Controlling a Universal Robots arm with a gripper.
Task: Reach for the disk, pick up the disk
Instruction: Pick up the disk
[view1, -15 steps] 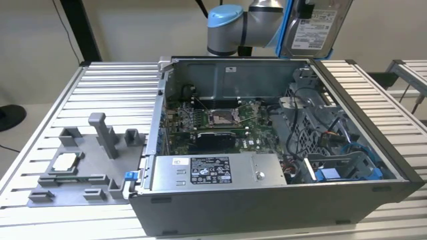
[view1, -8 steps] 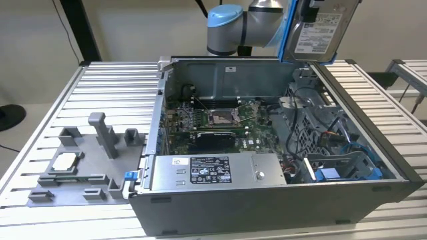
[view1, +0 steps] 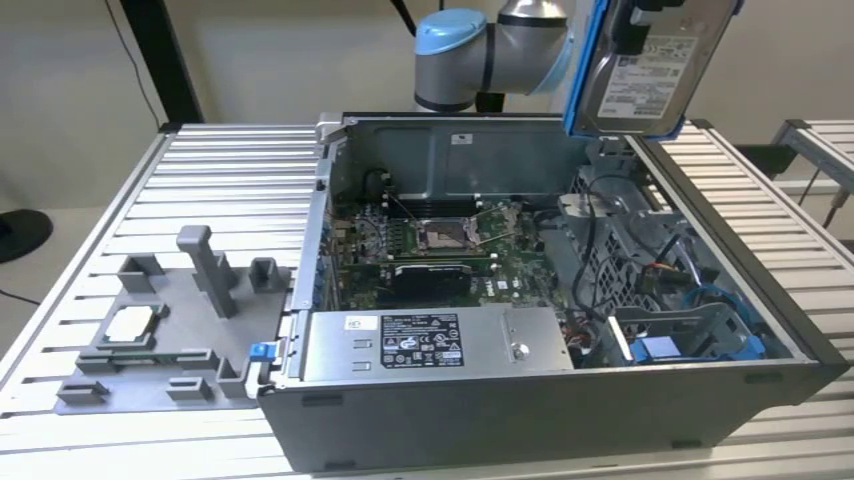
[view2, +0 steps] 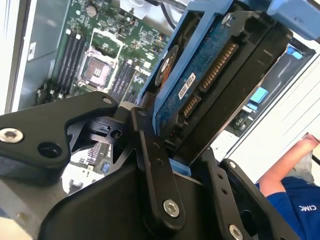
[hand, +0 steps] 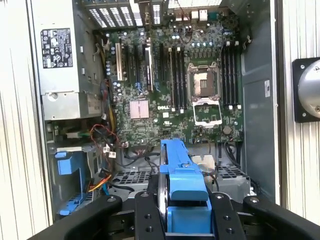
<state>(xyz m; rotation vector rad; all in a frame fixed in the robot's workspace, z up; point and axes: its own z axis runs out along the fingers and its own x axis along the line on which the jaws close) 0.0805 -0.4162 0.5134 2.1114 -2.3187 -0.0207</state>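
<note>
Fingers (view2: 165, 150) pinch the disk (view2: 210, 85) by its lower edge, black links pressed against the blue bracket (hand: 181, 172) on both sides. In the exterior view the disk (view1: 651, 65) hangs on edge, label outward, lifted clear above the open computer case (view1: 534, 400). Judgement: pick-up looks done. To hold it well, keep the clamp square on the bracket and the drive vertical over the motherboard (hand: 170, 85). Beyond: power supply (view1: 427, 345), grey fixture (view1: 160, 330) on the worktop (view1: 80, 240).
</note>
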